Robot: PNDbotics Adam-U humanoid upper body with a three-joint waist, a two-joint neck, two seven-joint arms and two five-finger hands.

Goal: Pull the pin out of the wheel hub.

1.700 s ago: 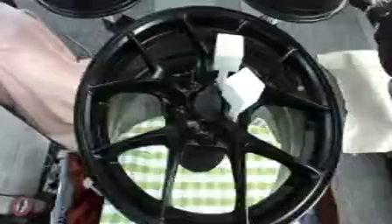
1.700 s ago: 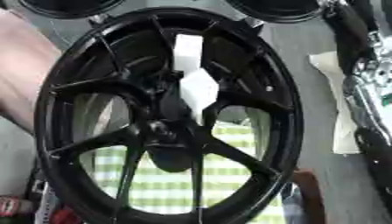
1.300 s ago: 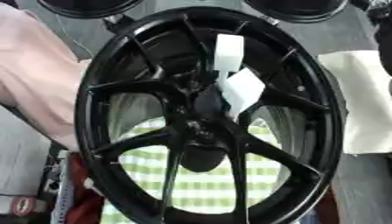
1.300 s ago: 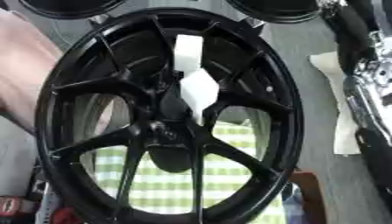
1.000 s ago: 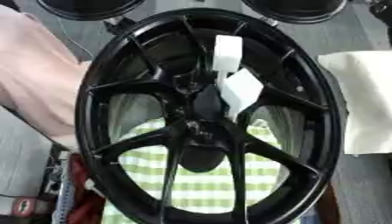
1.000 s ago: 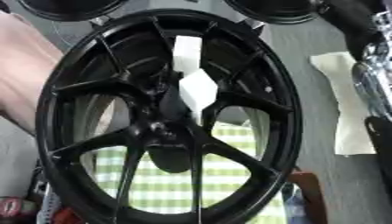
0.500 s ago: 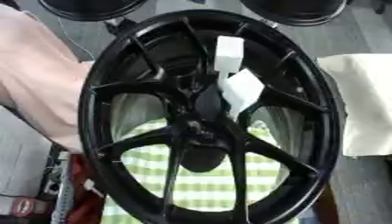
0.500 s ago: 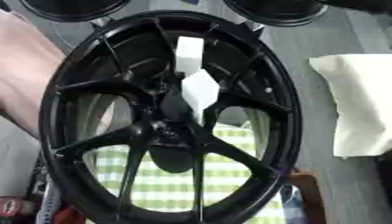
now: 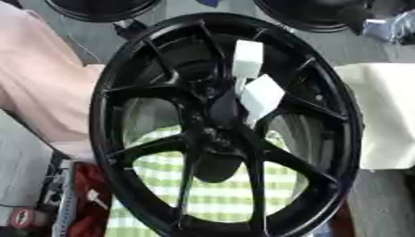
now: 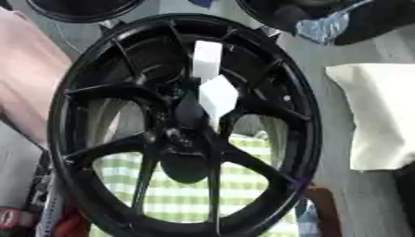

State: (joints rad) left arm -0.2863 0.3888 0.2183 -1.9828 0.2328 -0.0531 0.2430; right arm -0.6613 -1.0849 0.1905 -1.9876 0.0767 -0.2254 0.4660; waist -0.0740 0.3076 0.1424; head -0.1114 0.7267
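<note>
A large black wheel [image 9: 113, 83] with several spokes stands tilted and fills both views. Its hub [image 9: 212, 135] lies near the middle. Just above the hub a white pin [image 9: 261, 95] sticks out, with a second white block [image 9: 247, 59] above it on its own stem. Nothing touches the pin. A dark arm with a blue-grey patch [image 10: 365, 21] shows in the top right corner, well away from the hub; I take it for my right arm, with its hand hidden in the dark shape. My left hand is in neither view.
A green and white checked cloth [image 9: 219, 194] lies under the wheel. A cream cloth [image 9: 385, 115] lies at the right, pink fabric [image 9: 40, 92] at the left. Two more black wheels [image 9: 312, 14] stand at the far edge. Red gear [image 9: 85, 199] sits at the lower left.
The black and silver arm along the right edge has drawn back up into the top right corner, uncovering the cream cloth. Wheel and white pin have not moved.
</note>
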